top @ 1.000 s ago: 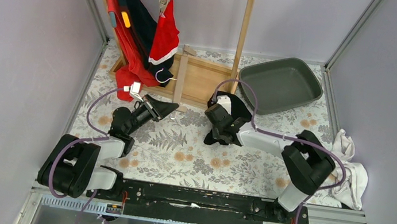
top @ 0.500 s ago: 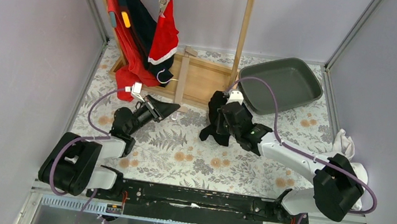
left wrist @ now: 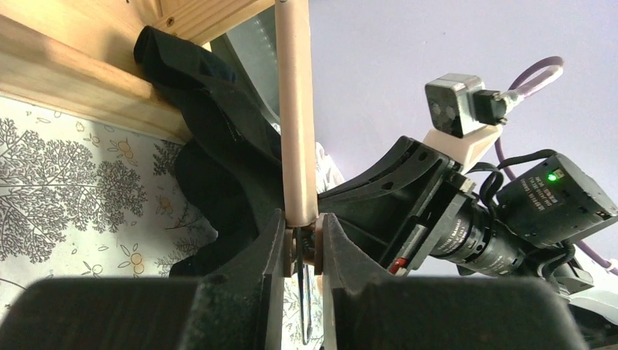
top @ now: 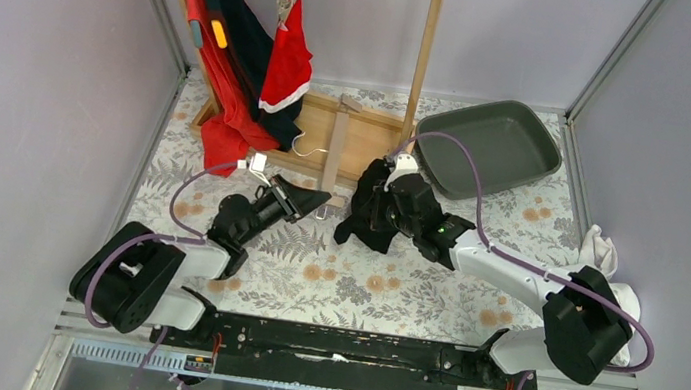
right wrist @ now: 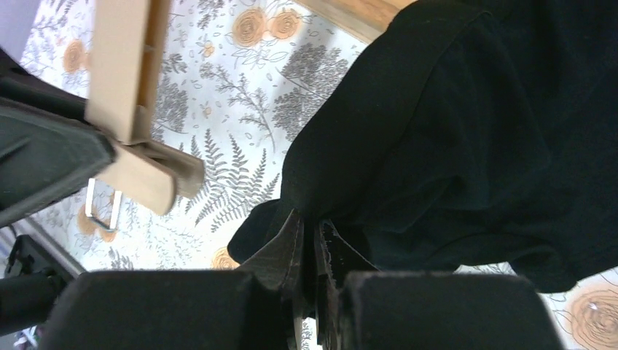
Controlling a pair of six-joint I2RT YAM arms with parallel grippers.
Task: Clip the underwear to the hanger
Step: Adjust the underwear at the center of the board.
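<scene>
The hanger is a pale wooden bar with clips. My left gripper is shut on the clip at its near end; in the left wrist view the left gripper pinches that clip under the bar. The black underwear hangs bunched just right of the hanger, with my right gripper shut on it. The right wrist view shows the right gripper closed on a fold of the underwear, the hanger's clip a short way to its left.
A wooden rack stands at the back, its base board on the floral table. Red and navy garments hang on its left. A grey tub sits back right. White cloths lie at the right edge.
My left gripper has carried the hanger to the right, toward the underwear. The right arm swung round and lifted the underwear slightly left; its jaws closed tighter on the cloth.
</scene>
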